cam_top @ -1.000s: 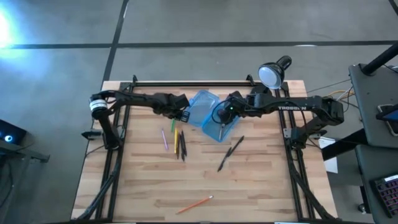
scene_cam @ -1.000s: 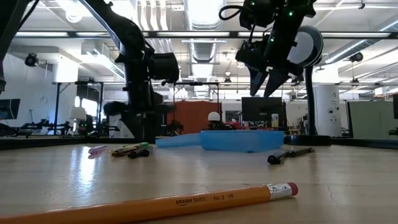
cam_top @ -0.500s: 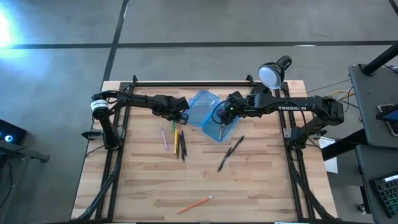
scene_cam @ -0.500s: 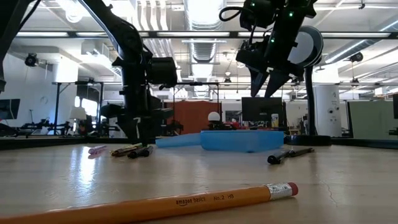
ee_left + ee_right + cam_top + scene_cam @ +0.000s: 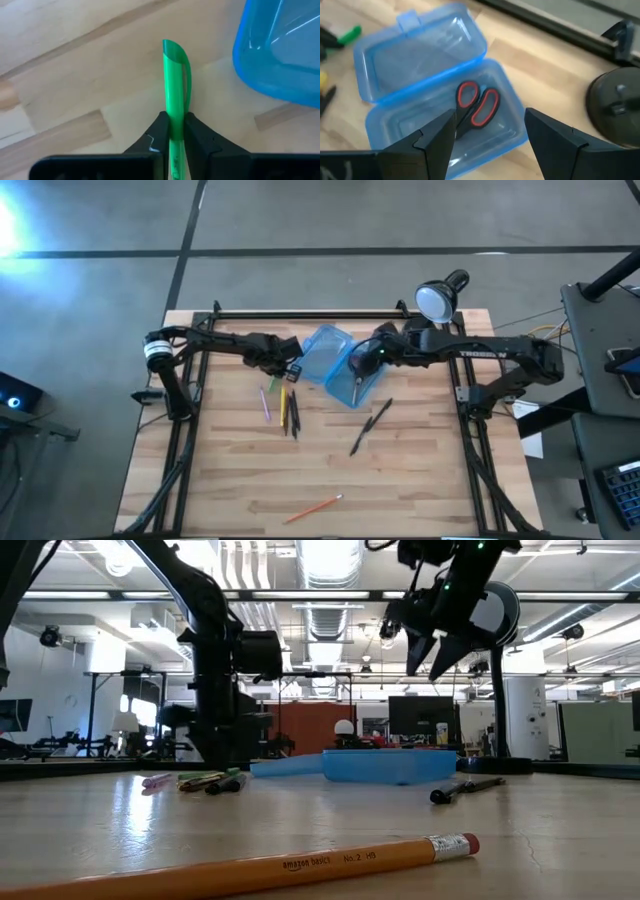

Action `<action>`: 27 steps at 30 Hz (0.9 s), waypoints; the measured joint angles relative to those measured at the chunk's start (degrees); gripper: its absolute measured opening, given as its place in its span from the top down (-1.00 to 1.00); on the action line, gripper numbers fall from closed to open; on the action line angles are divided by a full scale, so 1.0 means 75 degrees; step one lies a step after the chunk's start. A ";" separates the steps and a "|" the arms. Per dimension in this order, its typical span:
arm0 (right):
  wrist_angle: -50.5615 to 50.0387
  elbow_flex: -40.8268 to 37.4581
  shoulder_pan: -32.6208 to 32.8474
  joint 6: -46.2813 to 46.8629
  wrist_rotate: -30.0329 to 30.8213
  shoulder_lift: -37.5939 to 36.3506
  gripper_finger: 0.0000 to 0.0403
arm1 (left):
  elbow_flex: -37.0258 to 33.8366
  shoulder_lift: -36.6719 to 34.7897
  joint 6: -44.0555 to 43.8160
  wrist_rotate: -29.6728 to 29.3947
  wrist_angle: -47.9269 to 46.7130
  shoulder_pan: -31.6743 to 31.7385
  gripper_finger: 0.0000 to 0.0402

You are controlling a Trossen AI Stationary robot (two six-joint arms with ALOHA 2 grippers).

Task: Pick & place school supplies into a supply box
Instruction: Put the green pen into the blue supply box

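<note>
Pale wooden table (image 5: 420, 480). Translucent blue plastic hinged case (image 5: 335, 360) lies open near its centre, red-handled scissors (image 5: 477, 107) inside. Left gripper (image 5: 173, 131), at the case's nine o'clock, pinches a slim green pen (image 5: 176, 85). Right gripper (image 5: 490, 132) hangs above the case, jaws spread wide.

Two dark jointed arms (image 5: 470, 352), white lettering on the right one, a white band on the left.

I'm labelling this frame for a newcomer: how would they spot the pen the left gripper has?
Start at the blue supply box near the table's back edge. Just off its side, the left gripper is shut on a green pen lying on the wood. It is the only green one; the pens nearby are yellow, pink and dark.
</note>
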 joint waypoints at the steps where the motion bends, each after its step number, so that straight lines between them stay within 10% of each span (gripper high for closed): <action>1: -0.0025 0.0000 0.0020 0.0048 0.0106 -0.0118 -0.13 | -0.0008 -0.0096 0.0000 -0.0064 -0.0101 -0.0042 0.91; 9: -0.0462 -0.0033 0.0078 0.0365 0.0689 -0.1016 -0.13 | 0.0036 -0.1923 -0.0416 -0.0488 -0.0992 -0.0579 0.91; 15: -0.0636 -0.0079 0.0167 0.0363 0.0933 -0.1558 -0.13 | 0.0105 -0.2929 -0.0761 -0.0281 0.0908 -0.1013 0.92; 27: -0.1131 -0.0143 0.0887 0.0895 0.1567 -0.2268 -0.13 | 0.3004 0.0076 0.0520 0.0599 0.2322 -0.1090 1.00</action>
